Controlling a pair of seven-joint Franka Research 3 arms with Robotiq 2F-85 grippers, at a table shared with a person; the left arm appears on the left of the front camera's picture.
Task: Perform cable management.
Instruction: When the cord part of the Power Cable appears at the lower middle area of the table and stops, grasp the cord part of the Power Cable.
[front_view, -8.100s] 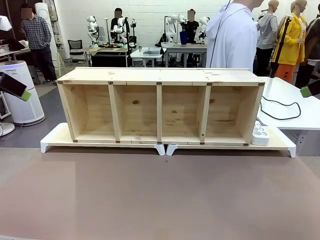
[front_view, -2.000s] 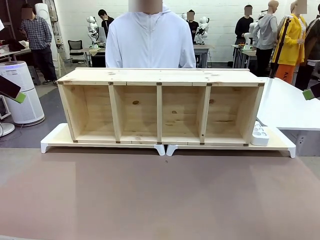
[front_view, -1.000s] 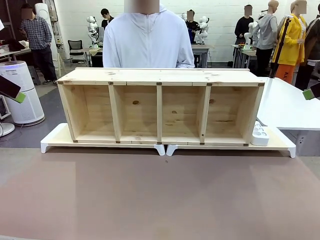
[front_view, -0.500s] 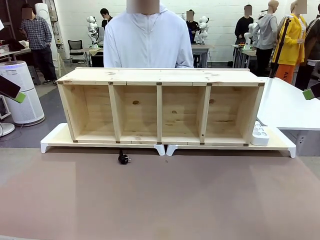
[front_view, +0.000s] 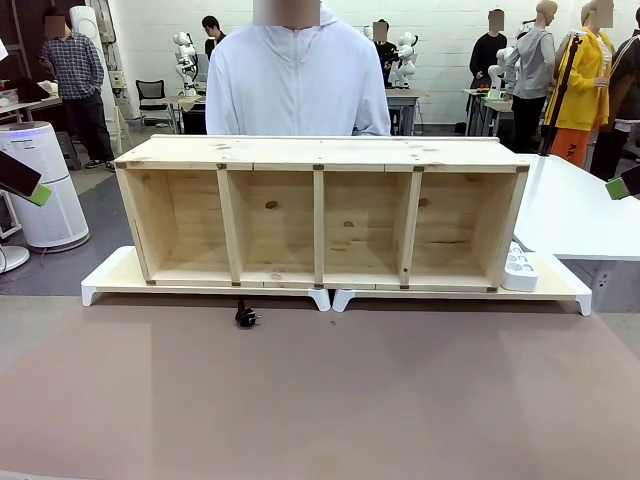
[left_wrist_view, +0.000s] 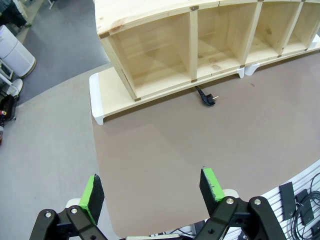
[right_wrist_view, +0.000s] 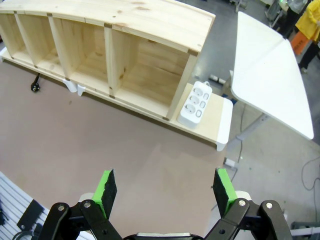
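Observation:
The cable's black plug (front_view: 245, 317) lies on the brown table just in front of the wooden shelf (front_view: 320, 150), left of centre; a short bit of cord runs back under the shelf's white base. The left wrist view shows the plug (left_wrist_view: 207, 97) far ahead of my open left gripper (left_wrist_view: 151, 188), which holds nothing. From the right wrist it appears at the far left (right_wrist_view: 35, 87), well away from my open, empty right gripper (right_wrist_view: 165, 186). In the front view the left gripper (front_view: 25, 180) and right gripper (front_view: 625, 183) hang at the picture's edges.
A person in a white hoodie (front_view: 297, 85) stands behind the shelf. A white power strip (front_view: 520, 266) sits on the white base (front_view: 560, 290) by the shelf's right end. A white side table (front_view: 580, 215) stands to the right. The brown table (front_view: 330, 400) spreads in front.
The plug came out from under the shelf onto the table about half a second ago and has barely shifted since. The person came to stand behind the shelf. Both grippers stayed put.

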